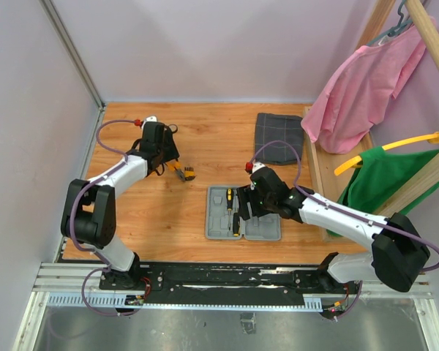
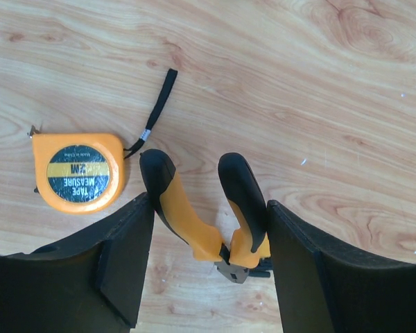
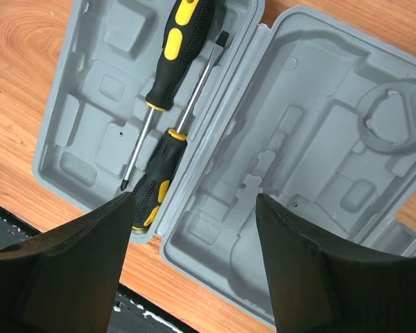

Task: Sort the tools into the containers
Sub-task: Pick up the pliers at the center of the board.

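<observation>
Orange-and-black pliers (image 2: 187, 222) are held above the wooden table, handles pointing away from the wrist camera. My left gripper (image 2: 208, 201) is closed on them, one finger outside each handle. The right finger sits close against its handle. An orange tape measure (image 2: 78, 171) lies just left of the pliers. From above, the left gripper (image 1: 172, 162) is at the back left with the pliers (image 1: 184, 173) in it. The grey case (image 3: 312, 139) lies open, with two screwdrivers (image 3: 175, 41) (image 3: 152, 191) in its left half. My right gripper (image 3: 194, 198) hovers open over the case's hinge, holding nothing.
A folded dark grey checked cloth (image 1: 278, 137) lies behind the case (image 1: 267, 227). A wooden rack (image 1: 318, 175) at the right carries a pink garment (image 1: 358, 95) and a green one (image 1: 384, 179). Walls close the left and back. A black rail (image 1: 227, 274) runs along the near edge.
</observation>
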`<state>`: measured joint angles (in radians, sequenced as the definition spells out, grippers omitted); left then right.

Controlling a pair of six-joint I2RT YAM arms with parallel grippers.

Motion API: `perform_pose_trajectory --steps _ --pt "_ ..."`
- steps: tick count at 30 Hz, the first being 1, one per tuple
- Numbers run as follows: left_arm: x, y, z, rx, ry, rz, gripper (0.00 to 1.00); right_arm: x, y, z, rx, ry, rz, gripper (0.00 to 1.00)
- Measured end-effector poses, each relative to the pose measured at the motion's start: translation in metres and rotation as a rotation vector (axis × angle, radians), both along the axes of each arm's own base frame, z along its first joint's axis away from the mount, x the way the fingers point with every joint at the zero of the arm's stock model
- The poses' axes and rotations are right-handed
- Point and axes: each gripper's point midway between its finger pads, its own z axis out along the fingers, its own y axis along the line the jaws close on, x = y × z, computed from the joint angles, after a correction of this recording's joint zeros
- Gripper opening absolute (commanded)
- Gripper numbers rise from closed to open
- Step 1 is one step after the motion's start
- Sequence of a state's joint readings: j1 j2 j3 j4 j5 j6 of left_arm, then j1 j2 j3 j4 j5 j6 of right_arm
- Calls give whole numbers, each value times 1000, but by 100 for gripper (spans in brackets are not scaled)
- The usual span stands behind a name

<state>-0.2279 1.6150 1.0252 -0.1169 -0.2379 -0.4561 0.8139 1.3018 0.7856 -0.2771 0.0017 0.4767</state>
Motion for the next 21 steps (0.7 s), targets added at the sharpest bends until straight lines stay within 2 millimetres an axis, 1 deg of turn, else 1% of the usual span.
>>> perform_pose_trajectory --steps 4,10,14,21 --pt "-10 -3 1 -11 -3 -18 38 0 0 -1 1 -2 0 72" --pt "-29 -5 17 -26 -33 -36 36 1 1 -2 7 -9 0 72" --pt "-35 -5 22 -31 -43 -43 34 1 1 4 33 -31 2 72" --pt "-45 -7 22 -31 -37 -54 34 2 3 16 84 -83 5 73"
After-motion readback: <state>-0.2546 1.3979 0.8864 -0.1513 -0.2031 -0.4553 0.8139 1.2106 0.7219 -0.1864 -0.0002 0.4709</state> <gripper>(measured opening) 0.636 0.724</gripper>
